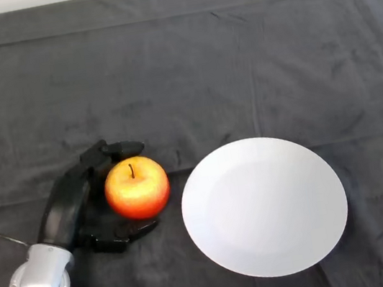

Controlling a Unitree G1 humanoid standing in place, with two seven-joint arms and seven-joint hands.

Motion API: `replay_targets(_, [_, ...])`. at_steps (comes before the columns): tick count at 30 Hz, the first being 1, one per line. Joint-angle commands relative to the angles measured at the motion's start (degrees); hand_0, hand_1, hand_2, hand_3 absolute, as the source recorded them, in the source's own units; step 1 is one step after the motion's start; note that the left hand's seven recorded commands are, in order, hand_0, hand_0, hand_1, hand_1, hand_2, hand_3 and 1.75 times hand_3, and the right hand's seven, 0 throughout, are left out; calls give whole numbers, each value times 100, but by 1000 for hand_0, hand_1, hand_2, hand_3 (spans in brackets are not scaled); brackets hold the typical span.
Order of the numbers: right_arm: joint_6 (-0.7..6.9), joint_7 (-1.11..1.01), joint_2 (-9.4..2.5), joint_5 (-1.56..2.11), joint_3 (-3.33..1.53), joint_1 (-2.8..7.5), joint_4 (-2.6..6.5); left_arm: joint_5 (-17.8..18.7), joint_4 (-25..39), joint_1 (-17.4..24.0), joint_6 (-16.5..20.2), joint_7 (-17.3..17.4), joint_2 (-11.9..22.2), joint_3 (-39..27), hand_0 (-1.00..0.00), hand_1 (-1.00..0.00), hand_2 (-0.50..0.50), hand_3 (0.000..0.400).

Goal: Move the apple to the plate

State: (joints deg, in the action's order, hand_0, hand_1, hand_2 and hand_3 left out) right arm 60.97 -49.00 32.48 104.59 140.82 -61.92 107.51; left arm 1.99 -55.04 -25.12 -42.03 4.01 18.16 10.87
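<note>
Head view: robot hand (70, 203) curled around apple (137, 188), plate (263, 206) just beside.

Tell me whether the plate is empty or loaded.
Empty: the white plate is bare; the apple sits on the cloth beside it.

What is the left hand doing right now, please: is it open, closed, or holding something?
Left hand: shut on the apple, its fingers and thumb curled round it on the dark cloth, beside the white plate.
</note>
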Motion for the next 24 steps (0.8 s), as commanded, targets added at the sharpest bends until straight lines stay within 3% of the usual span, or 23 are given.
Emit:
replay_targets(1, [52, -1, 119, -1, 32, -14, -38, -109, 326, 269, 130, 30, 351, 188, -1000, -1000, 0, 400])
replay_targets(8, [49, 2, 119, -1, 32, -15, -39, -157, 854, 325, 364, -187, 423, 155, -1000, -1000, 0, 400])
replay_targets(18, [43, 7, 119, -1, 32, -15, -42, -524, 1863, 535, 599, -928, 223, 311, -1000, -1000, 0, 400])
replay_targets(24, [40, 10, 119, -1, 32, -15, -44, -781, 2138, 600, 593, -1355, 64, 574, -1000, -1000, 0, 400])
